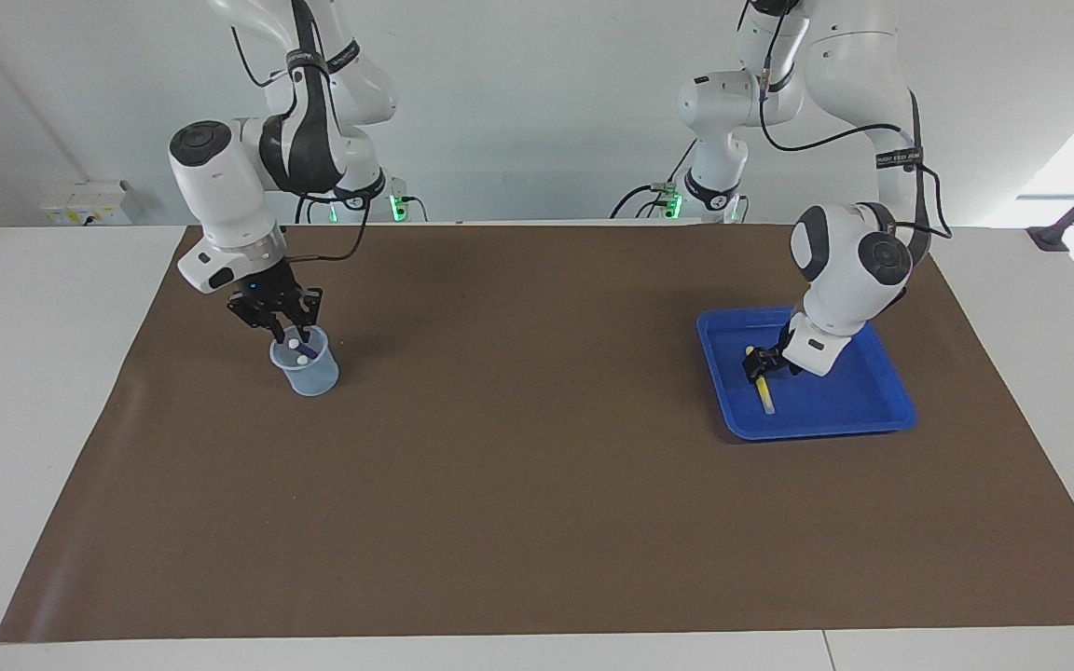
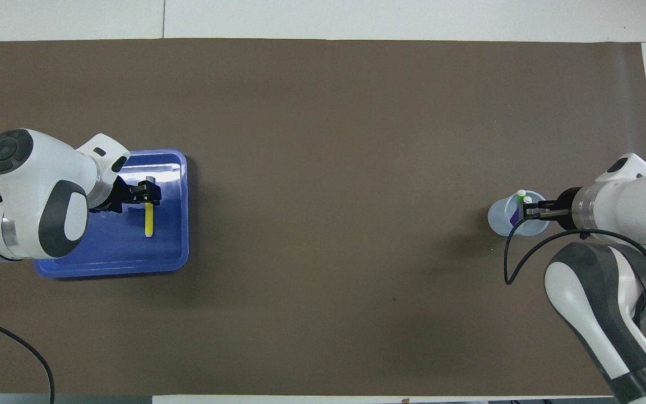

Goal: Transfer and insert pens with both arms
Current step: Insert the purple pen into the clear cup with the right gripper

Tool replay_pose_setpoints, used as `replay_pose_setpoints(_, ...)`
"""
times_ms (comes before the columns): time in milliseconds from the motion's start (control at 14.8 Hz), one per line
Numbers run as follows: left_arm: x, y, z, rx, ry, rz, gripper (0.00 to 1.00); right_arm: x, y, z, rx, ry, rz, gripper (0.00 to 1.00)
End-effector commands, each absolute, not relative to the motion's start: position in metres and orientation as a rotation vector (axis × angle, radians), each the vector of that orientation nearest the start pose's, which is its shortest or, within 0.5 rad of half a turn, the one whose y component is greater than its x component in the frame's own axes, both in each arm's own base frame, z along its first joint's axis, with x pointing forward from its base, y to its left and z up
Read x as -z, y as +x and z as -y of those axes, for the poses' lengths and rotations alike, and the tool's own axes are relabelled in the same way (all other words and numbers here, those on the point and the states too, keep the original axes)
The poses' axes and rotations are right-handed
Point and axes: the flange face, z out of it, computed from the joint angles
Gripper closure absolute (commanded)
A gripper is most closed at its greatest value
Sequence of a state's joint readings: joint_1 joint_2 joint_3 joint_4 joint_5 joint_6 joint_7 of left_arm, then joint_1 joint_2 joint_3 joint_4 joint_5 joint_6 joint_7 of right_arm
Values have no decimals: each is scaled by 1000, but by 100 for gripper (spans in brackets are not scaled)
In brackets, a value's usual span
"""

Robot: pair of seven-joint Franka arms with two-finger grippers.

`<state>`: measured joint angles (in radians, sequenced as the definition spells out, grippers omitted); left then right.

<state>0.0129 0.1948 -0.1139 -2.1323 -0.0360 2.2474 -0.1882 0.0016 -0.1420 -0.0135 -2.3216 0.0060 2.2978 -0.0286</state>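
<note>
A yellow pen [image 1: 765, 396] [image 2: 148, 221] lies flat in the blue tray [image 1: 859, 410] [image 2: 110, 258] toward the left arm's end of the table. My left gripper [image 1: 759, 362] [image 2: 148, 195] is down in the tray, open, one finger on each side of the pen. Toward the right arm's end stands a clear cup [image 1: 310, 375] [image 2: 498, 221]. The purple pen [image 1: 311, 352] [image 2: 516, 215] and the green pen [image 2: 518, 202] stand in it, caps up. My right gripper [image 1: 285, 328] [image 2: 527, 211] hangs open just over the cup's rim, holding nothing.
A brown mat [image 1: 537, 485] covers most of the white table. My two white arms [image 1: 719, 112] with green-lit bases stand at the robots' end of the table. A black cable [image 2: 508, 258] loops down from my right wrist beside the cup.
</note>
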Motion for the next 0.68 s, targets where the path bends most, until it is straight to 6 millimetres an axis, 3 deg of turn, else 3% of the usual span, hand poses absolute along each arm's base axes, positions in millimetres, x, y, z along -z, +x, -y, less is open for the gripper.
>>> replay_pose_setpoints(0,-307,552,54,-109,-3159,140,23,-432,507,7,224,-3144,21,0)
replay_pose_setpoints(135,-298,553,56,-126,-3160,121,24,-449,512,8,193,-3145,14,0)
replay_pose_setpoints(270,-298,553,59,-126,-3160,111,32,-465,516,9,188,-3145,8,0)
replay_pose_setpoints(608,-301,555,59,-131,-3160,111,66,-507,525,18,166,-3149,-25,0)
